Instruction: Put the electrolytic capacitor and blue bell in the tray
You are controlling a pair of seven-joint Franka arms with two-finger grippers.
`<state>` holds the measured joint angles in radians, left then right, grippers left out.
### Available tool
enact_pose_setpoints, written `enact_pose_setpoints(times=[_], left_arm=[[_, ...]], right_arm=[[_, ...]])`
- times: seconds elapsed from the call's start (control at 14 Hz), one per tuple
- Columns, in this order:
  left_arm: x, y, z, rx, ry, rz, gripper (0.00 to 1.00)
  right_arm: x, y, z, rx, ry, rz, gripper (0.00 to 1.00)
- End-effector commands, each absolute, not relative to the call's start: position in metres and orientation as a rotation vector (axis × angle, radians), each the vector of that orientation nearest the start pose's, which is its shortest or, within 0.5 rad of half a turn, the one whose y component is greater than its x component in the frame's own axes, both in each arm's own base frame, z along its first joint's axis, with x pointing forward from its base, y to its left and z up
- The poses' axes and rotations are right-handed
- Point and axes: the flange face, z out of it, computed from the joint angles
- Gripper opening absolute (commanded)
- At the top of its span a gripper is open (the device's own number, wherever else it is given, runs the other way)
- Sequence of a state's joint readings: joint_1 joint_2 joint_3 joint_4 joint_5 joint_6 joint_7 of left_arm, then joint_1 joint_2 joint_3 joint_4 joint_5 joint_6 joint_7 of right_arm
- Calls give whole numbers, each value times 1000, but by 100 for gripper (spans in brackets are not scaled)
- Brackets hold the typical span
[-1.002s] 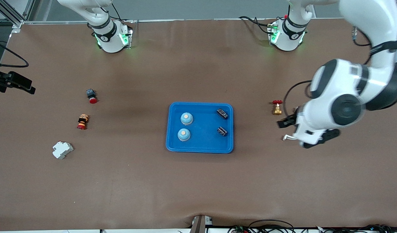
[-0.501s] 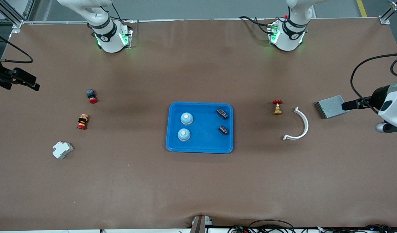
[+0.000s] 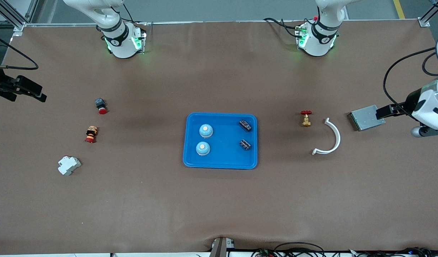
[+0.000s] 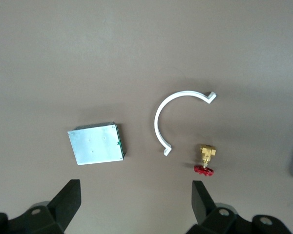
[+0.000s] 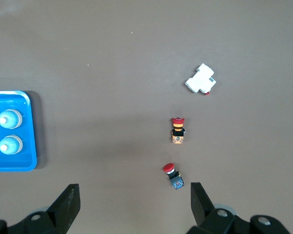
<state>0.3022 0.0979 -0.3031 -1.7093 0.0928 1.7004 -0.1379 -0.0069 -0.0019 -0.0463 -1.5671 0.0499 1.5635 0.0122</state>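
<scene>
The blue tray [image 3: 220, 141] sits mid-table holding two blue bells [image 3: 206, 131] and two dark capacitors [image 3: 245, 125]. Left gripper [image 4: 136, 207]: jaws apart, empty, up above a grey metal plate [image 4: 96, 143], white curved clip [image 4: 178, 117] and brass valve [image 4: 205, 159]. Right gripper [image 5: 132, 204]: jaws apart, empty, high over two red-capped buttons [image 5: 174, 176] and a white block [image 5: 200, 80].

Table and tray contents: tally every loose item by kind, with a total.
Blue bells: 2
Capacitors: 2
Red-capped push buttons: 2
White breaker: 1
Brass valve: 1
White curved clip: 1
Grey metal plate: 1
Blue tray: 1
Total: 11
</scene>
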Motion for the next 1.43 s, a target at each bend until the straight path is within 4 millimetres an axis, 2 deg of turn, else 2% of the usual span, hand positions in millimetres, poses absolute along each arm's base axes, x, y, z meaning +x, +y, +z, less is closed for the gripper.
enact_pose_setpoints(times=[0.0,0.14,0.43,0.57,0.72,0.79,0.86,1.0,1.15,1.36], left_arm=[[556,10,521,-3057,-153,60,100],[556,7,524,-3069,-122,53,100],[558,-2,548,-3149,-141,-15,100],[565,2,569,-3155,-148,-69,100],[572,-12,587,-3149,-77,-125,100],[572,-29,601,-3142,7,-164,100],[571,-34,616,-3124,60,-209,100],[573,-32,639,-3119,69,-251,100],[573,-20,635,-3130,35,-235,100],[578,-18,626,-3138,34,-212,100]], right_arm=[[545,-22,629,-3074,102,-16,100],[545,-22,629,-3074,97,-19,100],[547,-21,630,-3080,79,-38,100],[548,-20,630,-3088,72,-44,100],[549,-21,631,-3092,39,-59,100],[549,-21,630,-3093,30,-60,100],[549,-21,631,-3093,30,-62,100],[549,-21,630,-3093,30,-62,100],[549,-21,630,-3093,30,-62,100],[549,-22,627,-3092,35,-53,100]])
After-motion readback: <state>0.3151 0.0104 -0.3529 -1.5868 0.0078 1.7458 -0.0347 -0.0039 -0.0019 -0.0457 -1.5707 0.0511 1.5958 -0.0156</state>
